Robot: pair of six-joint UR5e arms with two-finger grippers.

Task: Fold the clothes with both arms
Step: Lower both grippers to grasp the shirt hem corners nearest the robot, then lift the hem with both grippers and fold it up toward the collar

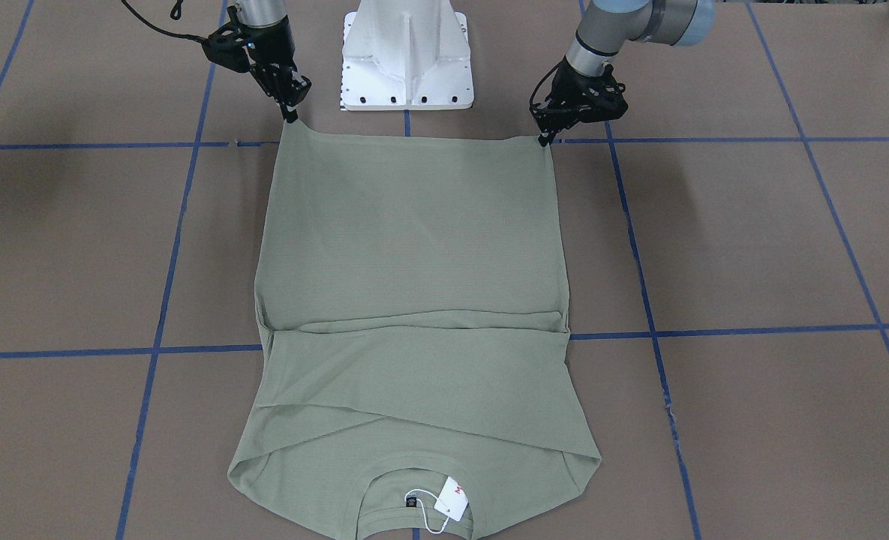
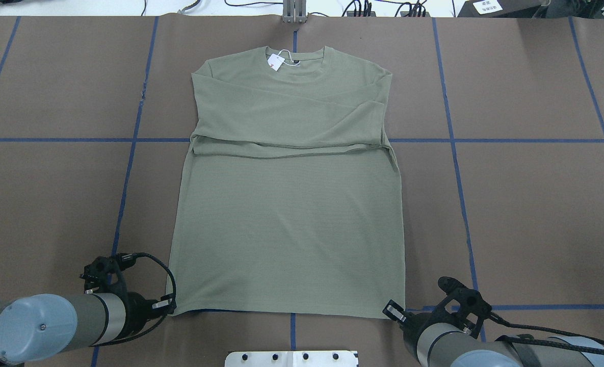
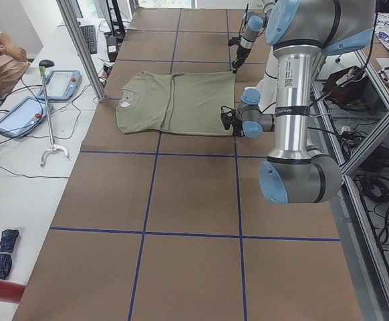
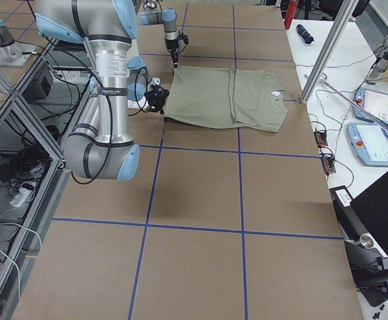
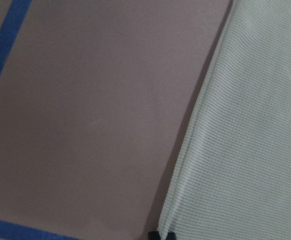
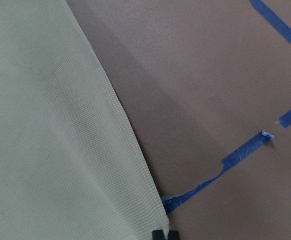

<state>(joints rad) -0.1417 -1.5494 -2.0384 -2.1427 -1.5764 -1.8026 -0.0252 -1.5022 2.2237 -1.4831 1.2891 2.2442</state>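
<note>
On your left, the black two-finger left gripper sits at the near hem corner of the pale sage-green long-sleeved knit shirt. Its fingers are drawn almost together on the very edge of the cloth, so your bite is thin, and a quick lift could let the corner slip free and leave the fold crooked. The shirt lies flat on the brown paper-covered table with blue tape lines. Its hem is toward the robot, the collar and white hang tag are at the far end, and the sleeves are folded across the chest. If you carry the hem over unevenly, those loose sleeves may drag out of place. On your right, the black two-finger right gripper is likewise nearly closed on the other hem corner, and a mismatch in height or pace between the arms would skew the crease. The overhead view hides both pinches behind the wrists. The wrist cameras show the fingertips closed at the hem edge. Only the front-facing view shows the right gripper's corner pulled into a small peak.
</note>
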